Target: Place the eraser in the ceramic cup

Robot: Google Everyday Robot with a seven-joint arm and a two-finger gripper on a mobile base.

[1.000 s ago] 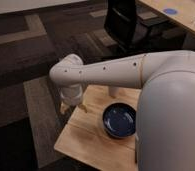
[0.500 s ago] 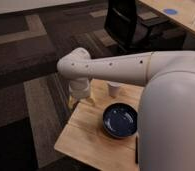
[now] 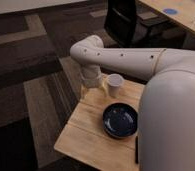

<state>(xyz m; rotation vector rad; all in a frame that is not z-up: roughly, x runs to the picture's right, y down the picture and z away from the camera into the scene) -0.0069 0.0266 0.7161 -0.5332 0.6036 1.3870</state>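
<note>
Camera view:
Gripper [image 3: 91, 89]: hangs from the pale arm [image 3: 126, 57] over the far left corner of the desk [image 3: 86, 135], pointing down.
Grip: wrist and gripper blur into one pale shape, but it is partly open, with nothing seen between its fingers.
Contact: its lower end and the desk top, touching or not, I cannot tell.
Cup [image 3: 114, 85]: upright near the far edge, just right of the gripper, a narrow gap between them.
Eraser: cannot be made out anywhere.
Bowl [image 3: 120, 120]: dark blue, mid-desk toward the right edge, nearer the camera than the cup.
Change from half a second ago: the gripper has moved right, closer to the cup; cup and bowl lie as before.
</note>
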